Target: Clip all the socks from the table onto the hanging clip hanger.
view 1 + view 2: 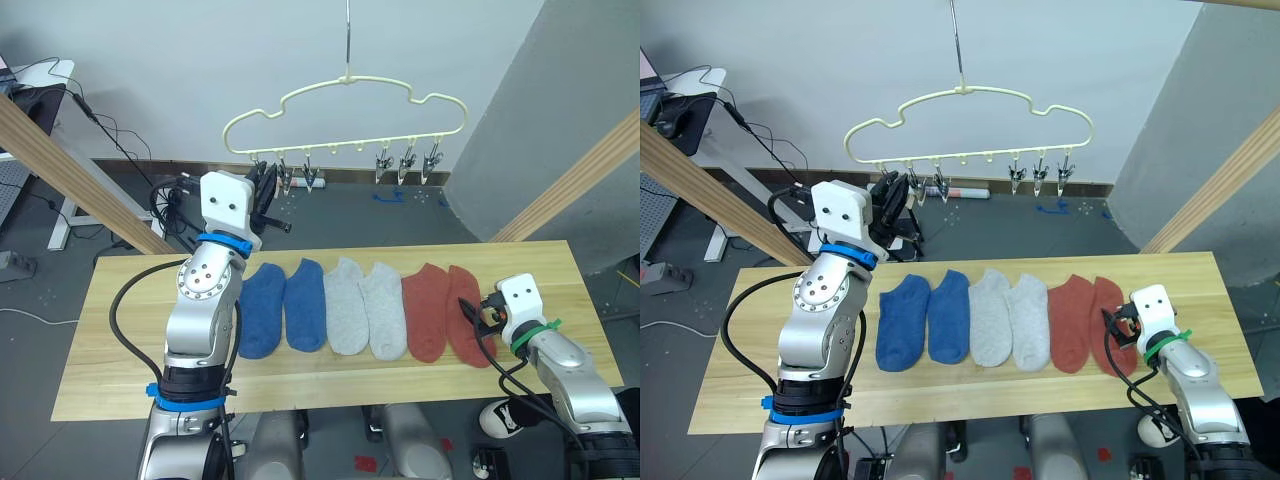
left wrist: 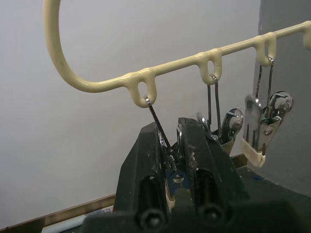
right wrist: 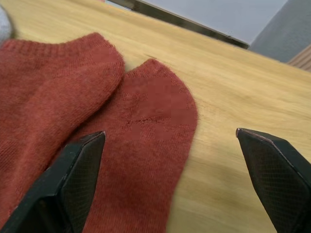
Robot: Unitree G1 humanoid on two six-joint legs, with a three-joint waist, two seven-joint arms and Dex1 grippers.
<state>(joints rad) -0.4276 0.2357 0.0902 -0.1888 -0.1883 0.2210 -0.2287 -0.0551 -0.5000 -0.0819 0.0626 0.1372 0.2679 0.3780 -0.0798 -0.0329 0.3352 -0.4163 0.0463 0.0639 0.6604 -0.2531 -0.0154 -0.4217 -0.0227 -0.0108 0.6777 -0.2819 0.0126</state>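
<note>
From the head views, all six socks [image 1: 365, 305] lie in a row on the table [image 1: 540, 265], well below the clip hanger [image 1: 345, 115], so none is hung yet; my left gripper [image 1: 262, 192] is raised to the hanger's leftmost clip [image 1: 262, 178]. In the left wrist view my fingers [image 2: 146, 160] are pressed together on that clip's handles. In the right wrist view my right gripper [image 3: 170, 160] is spread wide over the outermost red sock [image 3: 146, 145]; I judge the next move is to pinch it and lift it to the clip.
</note>
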